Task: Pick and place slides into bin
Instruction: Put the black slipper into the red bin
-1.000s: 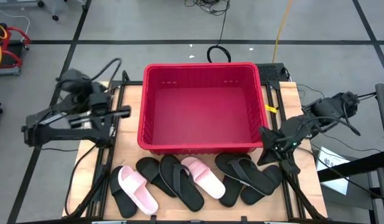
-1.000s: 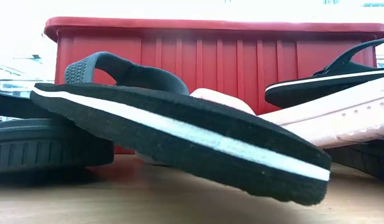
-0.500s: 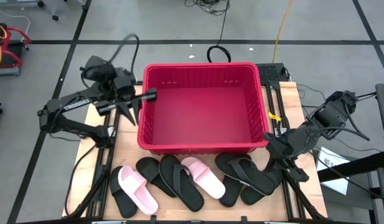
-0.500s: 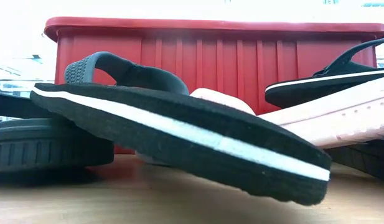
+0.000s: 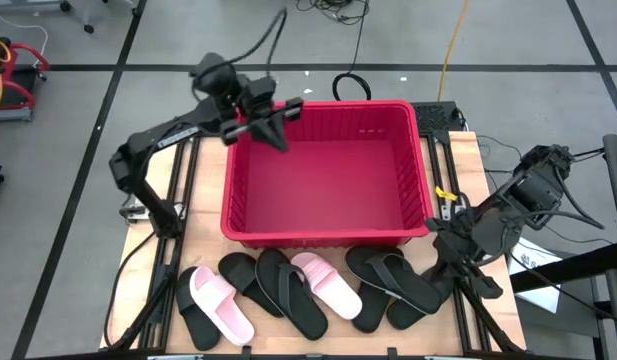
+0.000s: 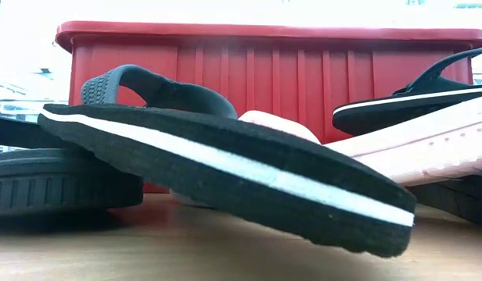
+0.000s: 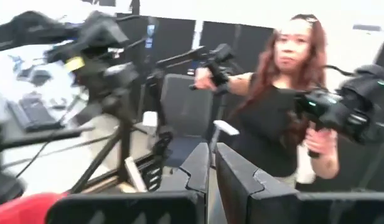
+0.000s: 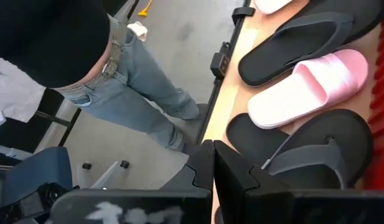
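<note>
Bin [image 5: 328, 170]: red, ribbed walls, on the table's [image 5: 203, 180] far half, nothing inside it. Slides [image 5: 318, 285]: in a loose row on the table just in front of the bin's near wall, some overlapping; black ones [image 5: 288, 290] mixed with two pink [image 5: 220, 305], one pink at the left end and the other [image 5: 328, 283] mid-row. From table height a black slide [image 6: 225, 168] with a white sole stripe lies tilted across the others before the bin wall [image 6: 303, 70]. Left gripper [image 5: 278, 125]: raised over the bin's far left corner, fingers [image 7: 198, 171] nearly together with a thin slit between, holding nothing. Right gripper [image 5: 438, 250]: raised high over the right end of the row, fingers [image 8: 201, 165] pressed together, empty. Beyond the table: a person [image 7: 285, 99] holding the robot's hand controllers; the same person's jeans [image 8: 142, 93] by the table edge.
</note>
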Motion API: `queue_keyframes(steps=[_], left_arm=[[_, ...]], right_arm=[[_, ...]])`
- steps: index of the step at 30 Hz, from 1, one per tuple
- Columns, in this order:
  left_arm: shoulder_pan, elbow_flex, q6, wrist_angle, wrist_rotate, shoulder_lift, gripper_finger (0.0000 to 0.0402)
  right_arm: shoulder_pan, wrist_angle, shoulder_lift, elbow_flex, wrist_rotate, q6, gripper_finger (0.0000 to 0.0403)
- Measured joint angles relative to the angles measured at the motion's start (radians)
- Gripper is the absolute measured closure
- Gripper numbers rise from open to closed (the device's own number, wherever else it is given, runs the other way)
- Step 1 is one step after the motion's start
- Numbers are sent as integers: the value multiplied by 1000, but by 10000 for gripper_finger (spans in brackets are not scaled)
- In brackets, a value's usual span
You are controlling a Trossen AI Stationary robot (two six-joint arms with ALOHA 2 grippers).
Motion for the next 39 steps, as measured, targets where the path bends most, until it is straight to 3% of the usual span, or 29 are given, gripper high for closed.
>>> queue_keyframes(steps=[8,14,16,21,24,30,37,39], left_arm=[[144,16,52,11,-167,6,376],[167,16,-67,17,-361,0,376],[166,16,-25,8,-449,0,376],[174,16,136,-19,-496,-14,376],[177,16,313,-174,-604,-56,376],[153,15,761,-692,-1067,-186,376],[44,16,939,-1020,-1241,-347,376],[-8,16,964,-1099,-1332,-394,376]], right_arm=[[1,1,0,0,24,-1,403],[1,1,0,0,26,-8,403],[1,1,0,0,45,-6,403],[1,1,0,0,50,-6,403],[1,1,0,0,60,-6,403],[1,1,-1,0,121,-7,403],[4,0,0,0,125,-3,403],[13,-11,-1,0,125,-5,403]])
